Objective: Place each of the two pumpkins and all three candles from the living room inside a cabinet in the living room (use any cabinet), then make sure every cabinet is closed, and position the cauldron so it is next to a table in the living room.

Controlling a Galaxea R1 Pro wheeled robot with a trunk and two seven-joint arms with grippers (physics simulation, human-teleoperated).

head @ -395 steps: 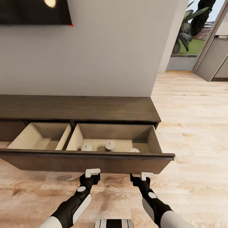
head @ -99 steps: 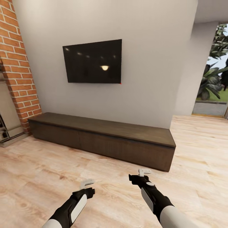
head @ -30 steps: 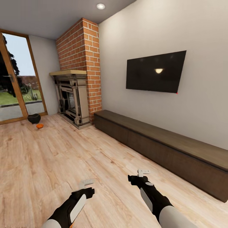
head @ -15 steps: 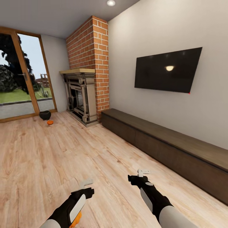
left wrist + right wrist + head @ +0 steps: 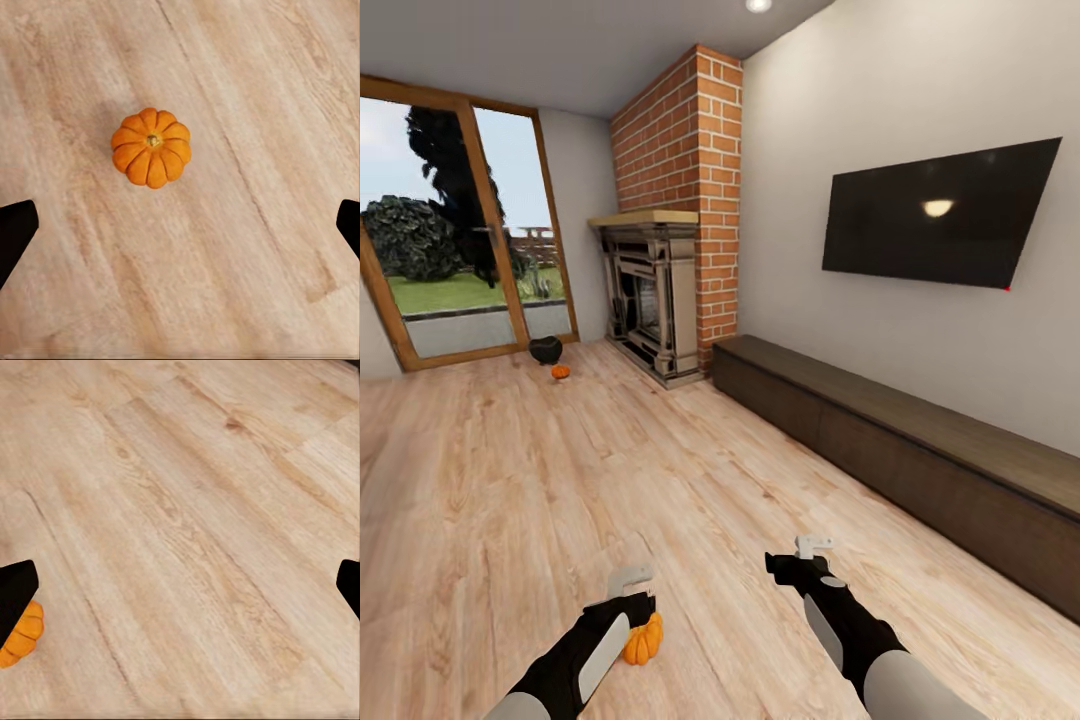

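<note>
One orange pumpkin [image 5: 643, 640] lies on the wood floor just right of my left forearm; the left wrist view looks straight down on this pumpkin [image 5: 151, 147]. It also peeks out behind a finger in the right wrist view as an orange pumpkin [image 5: 21, 634]. A second pumpkin [image 5: 560, 372] sits far off beside the black cauldron [image 5: 545, 349] near the glass door. The dark brown cabinet [image 5: 900, 450] runs along the right wall with its fronts closed. My left gripper [image 5: 630, 578] [image 5: 182, 229] and right gripper [image 5: 815, 545] [image 5: 182, 585] hang open and empty above the floor. The candles and table are out of view.
A brick chimney with a fireplace [image 5: 650, 310] stands at the cabinet's far end. A black TV [image 5: 940, 215] hangs above the cabinet. A tall glass door [image 5: 460, 260] closes the far wall. Open wood floor [image 5: 510, 480] stretches towards the cauldron.
The view has swung left, away from the cabinet, whose drawers stood open with candles inside earlier and are now closed. The near pumpkin has come into view. Both arms hold the same pose.
</note>
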